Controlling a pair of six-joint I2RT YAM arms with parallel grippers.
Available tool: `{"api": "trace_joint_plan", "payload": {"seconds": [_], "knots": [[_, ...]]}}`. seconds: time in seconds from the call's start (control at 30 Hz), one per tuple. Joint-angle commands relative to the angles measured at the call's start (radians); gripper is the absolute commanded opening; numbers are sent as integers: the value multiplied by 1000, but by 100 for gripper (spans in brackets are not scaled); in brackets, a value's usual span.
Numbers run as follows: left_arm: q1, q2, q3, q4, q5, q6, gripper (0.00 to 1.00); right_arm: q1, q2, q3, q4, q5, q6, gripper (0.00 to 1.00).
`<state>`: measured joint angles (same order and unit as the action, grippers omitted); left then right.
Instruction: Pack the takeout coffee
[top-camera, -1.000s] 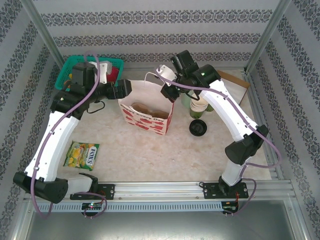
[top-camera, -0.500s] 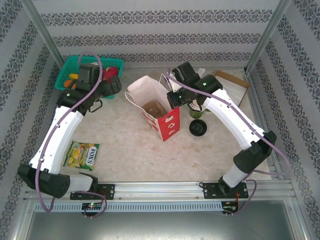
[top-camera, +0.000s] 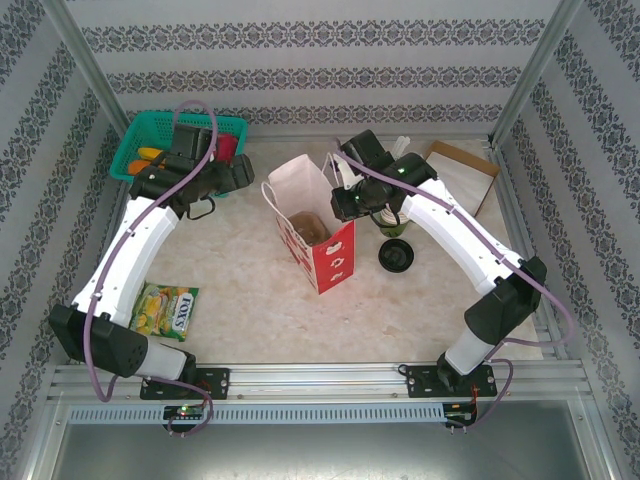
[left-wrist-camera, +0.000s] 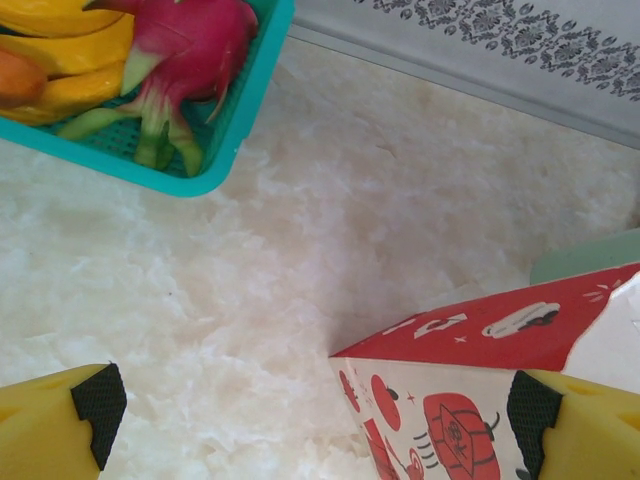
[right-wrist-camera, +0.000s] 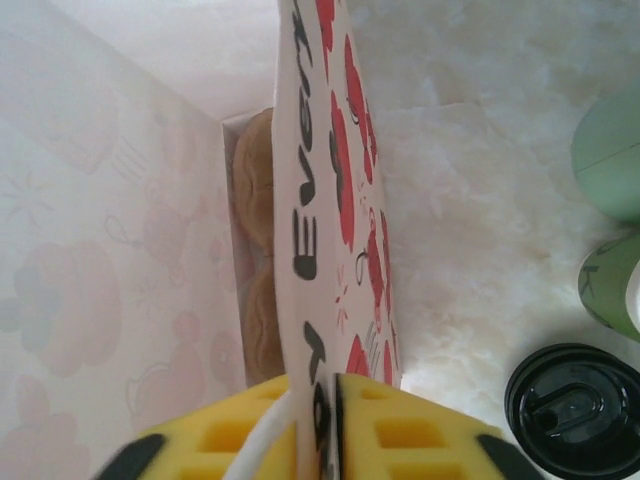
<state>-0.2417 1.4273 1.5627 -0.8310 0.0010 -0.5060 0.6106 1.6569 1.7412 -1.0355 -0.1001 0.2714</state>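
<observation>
Closed right end effector (right-wrist-camera: 325, 425) pinches the top edge of the red-and-white paper bag (top-camera: 330, 255), brown items inside. Wide-open left end effector (left-wrist-camera: 312, 415) holds nothing, over counter (left-wrist-camera: 300, 230) between teal basket (left-wrist-camera: 240, 110) and bag. Black lid of the takeout coffee (top-camera: 396, 255) lies on counter just right of bag

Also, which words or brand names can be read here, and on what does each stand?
"FOX'S": on the yellow-green candy packet, top view.
"Ever": on the side of the paper bag, right wrist view; the next letters are cut off by the picture's top edge.
Red panel of the bag, left wrist view: marks too blurred to read.
Lid of the takeout coffee: nothing readable.
</observation>
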Motion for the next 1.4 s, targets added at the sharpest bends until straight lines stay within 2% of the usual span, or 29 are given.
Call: {"api": "trace_joint_plan", "payload": {"seconds": [0.0,0.1,0.3,0.53,0.77,0.9,0.93,1.03,1.2,1.3,1.37], "knots": [[9,12,35,-33,30,0,100,-11,11,26,10,-48,30,25],[9,26,49,-34,64,11,100,-21,-3,21,29,-104,43,27],[8,80,78,-33,159,25,100,-20,0,11,58,-163,105,23],[8,98,94,-32,144,24,100,5,28,2,124,-161,149,17],[9,87,82,-27,132,27,100,16,38,11,154,-154,198,17],[9,110,83,7,224,41,100,20,27,5,137,-131,209,19],[8,118,85,18,265,45,100,25,22,1,139,-132,210,20],[7,145,90,53,370,52,100,26,-7,-13,155,-139,216,38],[7,168,105,71,397,32,100,22,-121,-51,169,-117,105,62],[8,183,114,70,439,6,100,1,-195,-78,165,-69,46,72],[7,189,113,70,457,-10,100,-29,-248,-101,183,-79,29,98]]}}
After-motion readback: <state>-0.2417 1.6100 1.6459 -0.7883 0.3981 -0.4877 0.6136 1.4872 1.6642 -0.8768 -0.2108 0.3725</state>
